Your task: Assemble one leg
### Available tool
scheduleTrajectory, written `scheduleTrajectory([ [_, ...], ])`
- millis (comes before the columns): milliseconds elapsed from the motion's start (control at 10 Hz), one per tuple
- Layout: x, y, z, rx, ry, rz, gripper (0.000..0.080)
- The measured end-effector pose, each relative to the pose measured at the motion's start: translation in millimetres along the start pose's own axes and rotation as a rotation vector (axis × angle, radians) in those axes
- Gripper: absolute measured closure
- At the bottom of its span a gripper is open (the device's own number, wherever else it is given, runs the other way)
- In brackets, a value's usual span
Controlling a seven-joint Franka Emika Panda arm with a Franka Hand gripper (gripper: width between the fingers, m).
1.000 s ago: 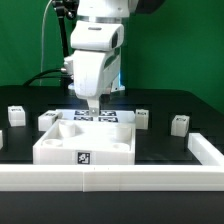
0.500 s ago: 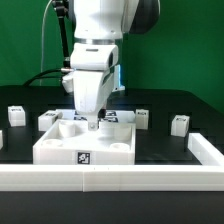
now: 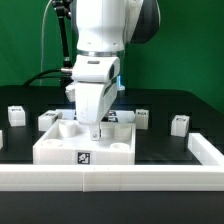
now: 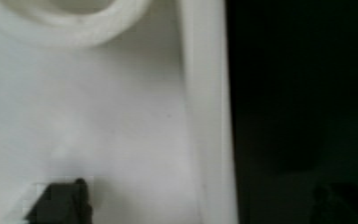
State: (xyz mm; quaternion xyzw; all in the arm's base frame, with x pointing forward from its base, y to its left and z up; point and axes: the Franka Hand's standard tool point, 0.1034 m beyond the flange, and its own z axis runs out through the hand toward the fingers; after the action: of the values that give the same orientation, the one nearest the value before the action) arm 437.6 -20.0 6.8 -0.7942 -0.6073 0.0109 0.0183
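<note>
Nothing is assembled yet, I judge; the gripper [image 3: 97,129] hangs at frame centre over the tabletop [image 3: 60,150], jaws apart and empty; the leg [image 3: 142,118] sits loose just right of centre on the black table [image 3: 170,140]; the socket [image 4: 78,15] in the wrist view is unfilled.

No words, brands or numbers can be read. Only black-and-white square tags are seen: one tag [image 3: 84,156] on the front wall of the tabletop [image 3: 55,150], and others on several of the white blocks and on the fixture behind the tabletop. Their patterns cannot be made out.
</note>
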Motion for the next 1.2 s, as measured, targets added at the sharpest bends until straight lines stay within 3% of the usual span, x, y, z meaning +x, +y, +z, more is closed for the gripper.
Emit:
scheduleTrajectory([
  [200,0.0,0.0,0.0,0.000,0.000,0.000,0.0515],
  [300,0.0,0.0,0.0,0.000,0.000,0.000,0.0515],
  [500,0.4,1.5,-0.8,-0.007,0.002,0.000,0.0739],
  [1200,1.0,3.0,-1.4,-0.012,0.000,-0.042,0.0739],
])
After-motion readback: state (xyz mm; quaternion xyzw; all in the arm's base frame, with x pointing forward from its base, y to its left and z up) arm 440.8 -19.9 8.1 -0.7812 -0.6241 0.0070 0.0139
